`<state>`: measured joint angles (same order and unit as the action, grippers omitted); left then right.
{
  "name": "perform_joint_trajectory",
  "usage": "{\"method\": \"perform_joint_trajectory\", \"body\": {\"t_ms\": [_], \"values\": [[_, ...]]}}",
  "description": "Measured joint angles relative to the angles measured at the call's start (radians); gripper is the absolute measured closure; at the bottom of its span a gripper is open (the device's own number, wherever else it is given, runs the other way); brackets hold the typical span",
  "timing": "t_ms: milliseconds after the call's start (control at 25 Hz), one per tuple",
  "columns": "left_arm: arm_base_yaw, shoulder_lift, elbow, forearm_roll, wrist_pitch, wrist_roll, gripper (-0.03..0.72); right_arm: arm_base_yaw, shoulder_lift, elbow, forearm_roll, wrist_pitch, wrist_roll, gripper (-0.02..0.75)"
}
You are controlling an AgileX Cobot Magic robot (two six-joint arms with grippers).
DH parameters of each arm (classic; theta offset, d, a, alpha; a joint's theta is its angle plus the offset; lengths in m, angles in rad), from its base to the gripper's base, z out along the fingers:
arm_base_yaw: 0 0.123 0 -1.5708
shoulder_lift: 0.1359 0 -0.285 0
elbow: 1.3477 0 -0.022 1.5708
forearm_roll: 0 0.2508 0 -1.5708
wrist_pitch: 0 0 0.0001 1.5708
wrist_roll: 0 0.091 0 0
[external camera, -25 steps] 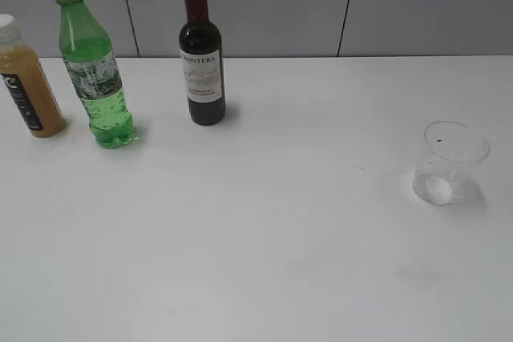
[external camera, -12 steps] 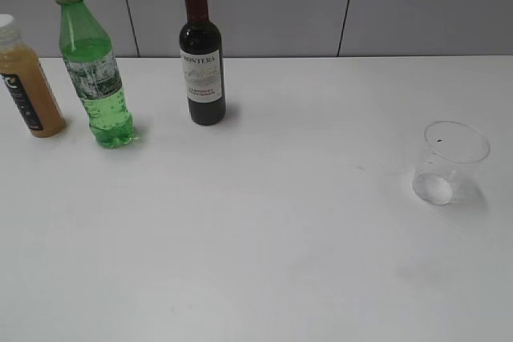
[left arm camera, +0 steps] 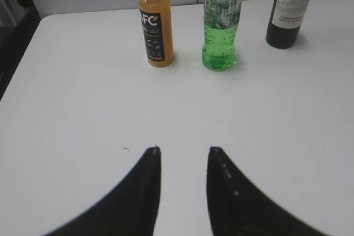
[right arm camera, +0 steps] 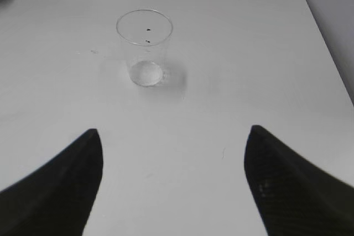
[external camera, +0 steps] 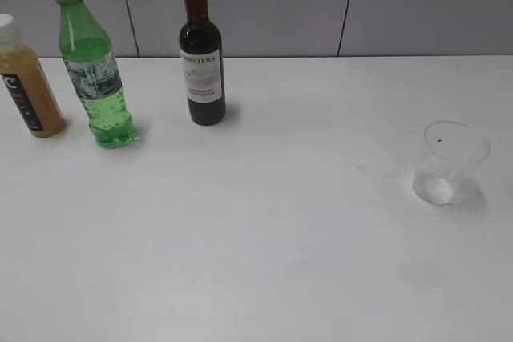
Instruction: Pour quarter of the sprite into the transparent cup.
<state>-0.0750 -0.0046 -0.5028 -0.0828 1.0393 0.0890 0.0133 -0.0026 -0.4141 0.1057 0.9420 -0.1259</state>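
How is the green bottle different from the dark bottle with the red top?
The green bottle is see-through, so its bubbly clear drink shows; the dark bottle hides what is inside. The green bottle has a green cap on, while the dark bottle wears a red cap. The green bottle stands between the orange juice bottle and the dark bottle. Both stand upright on the white table.

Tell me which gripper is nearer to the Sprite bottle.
Left. The left gripper faces the Sprite bottle across bare table; the right gripper is over by the transparent cup, far from it.
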Motion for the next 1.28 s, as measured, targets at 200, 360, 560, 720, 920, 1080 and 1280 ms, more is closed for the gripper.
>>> {"method": "perform_joint_trajectory", "body": {"t_ms": [200,360,560,720,920,1080,1280], "values": [[0.0,0.0,0.0,0.0,0.0,0.0,0.459,0.0,0.0,-0.003,0.022,-0.002,0.0,0.055],[0.0,0.0,0.0,0.0,0.0,0.0,0.46,0.0,0.0,-0.018,0.026,-0.048,0.0,0.048],[0.0,0.0,0.0,0.0,0.0,0.0,0.46,0.0,0.03,-0.022,0.029,-0.182,0.0,0.058],[0.0,0.0,0.0,0.0,0.0,0.0,0.46,0.0,0.114,-0.022,0.029,-0.309,0.0,0.07],[0.0,0.0,0.0,0.0,0.0,0.0,0.46,0.0,0.247,-0.022,0.03,-0.489,-0.006,0.074],[0.0,0.0,0.0,0.0,0.0,0.0,0.46,0.0,0.356,-0.022,0.046,-0.607,-0.039,0.078],[0.0,0.0,0.0,0.0,0.0,0.0,0.46,0.0,0.476,-0.022,0.051,-0.729,-0.044,0.079]]}}
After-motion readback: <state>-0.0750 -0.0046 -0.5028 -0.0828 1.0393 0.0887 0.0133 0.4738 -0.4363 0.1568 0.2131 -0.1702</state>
